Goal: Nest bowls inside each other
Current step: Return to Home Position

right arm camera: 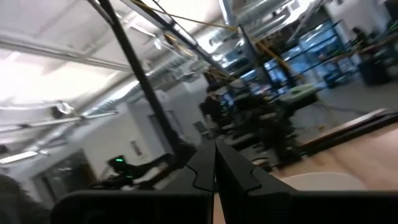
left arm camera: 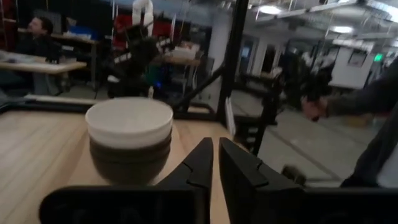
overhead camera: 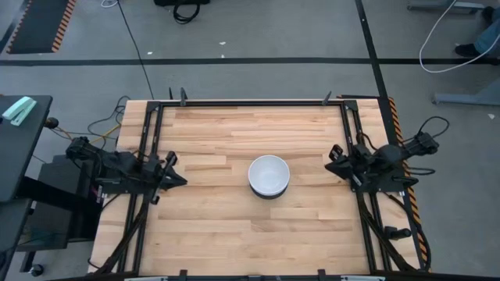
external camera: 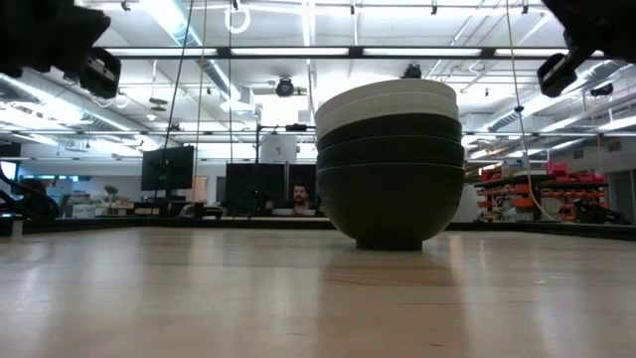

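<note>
Pale wood planks fill the table (overhead camera: 234, 234) in the high view, and the only thing on them is the stack of bowls (overhead camera: 269, 175), just right of the frame's centre. The low view shows it nested: two white rims on top, black bowls beneath, the lowest sitting flat on the wood.

Both arms are drawn out to the sides. The left gripper (overhead camera: 173, 170) is at the frame's middle left and the right gripper (overhead camera: 334, 160) at its middle right, each over the table's edge rail and well apart from the stack. In the wrist views each pair of fingers lies together, holding nothing; the left pair shows only a hairline gap.

With the nesting apparently done, what remains looks like settling the arms at rest. I would judge that best done by folding each arm back along its own side, keeping the fingers together and never sweeping across the centre — a nudge to the stack is the one thing that could undo the job.

As for direction, the stack stands upright with every mouth open upward. It shows as a plain circle from above, so it has no long axis across the table — its axis is the vertical through the bowls' centres, with no tilt visible in the low view.
</note>
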You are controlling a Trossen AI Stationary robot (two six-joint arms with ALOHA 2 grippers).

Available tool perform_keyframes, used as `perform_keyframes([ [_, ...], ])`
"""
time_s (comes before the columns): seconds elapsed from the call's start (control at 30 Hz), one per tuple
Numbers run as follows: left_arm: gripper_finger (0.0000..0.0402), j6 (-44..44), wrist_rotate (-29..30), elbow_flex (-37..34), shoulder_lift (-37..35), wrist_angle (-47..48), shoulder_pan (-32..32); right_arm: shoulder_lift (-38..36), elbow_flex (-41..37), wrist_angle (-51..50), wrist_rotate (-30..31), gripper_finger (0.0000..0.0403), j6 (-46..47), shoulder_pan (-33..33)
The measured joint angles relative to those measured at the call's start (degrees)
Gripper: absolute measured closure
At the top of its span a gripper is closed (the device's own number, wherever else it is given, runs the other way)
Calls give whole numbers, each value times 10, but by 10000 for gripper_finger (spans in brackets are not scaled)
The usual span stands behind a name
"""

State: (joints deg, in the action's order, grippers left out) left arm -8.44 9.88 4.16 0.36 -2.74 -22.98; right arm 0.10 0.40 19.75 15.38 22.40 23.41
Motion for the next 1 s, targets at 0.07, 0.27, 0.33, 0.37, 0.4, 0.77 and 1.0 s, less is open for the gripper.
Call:
perform_keyframes([
  [0.07,371,5,10,0,0,21,0,0,0,-4,0,385,-23,-16],
  [0.27,370,-2,71,0,0,104,0,0,0,-59,0,385,-46,-90],
  [0.33,366,-2,92,2,0,114,0,0,0,-89,0,385,-46,-119],
  [0.37,364,1,100,2,0,117,0,0,0,-104,0,385,-49,-134],
  [0.4,363,9,107,2,0,117,0,0,0,-119,0,385,-55,-147],
  [0.77,373,92,132,3,0,121,0,0,0,-163,0,385,-183,-241],
  [1.0,368,91,133,1,0,111,0,0,0,-163,0,385,-195,-249],
])
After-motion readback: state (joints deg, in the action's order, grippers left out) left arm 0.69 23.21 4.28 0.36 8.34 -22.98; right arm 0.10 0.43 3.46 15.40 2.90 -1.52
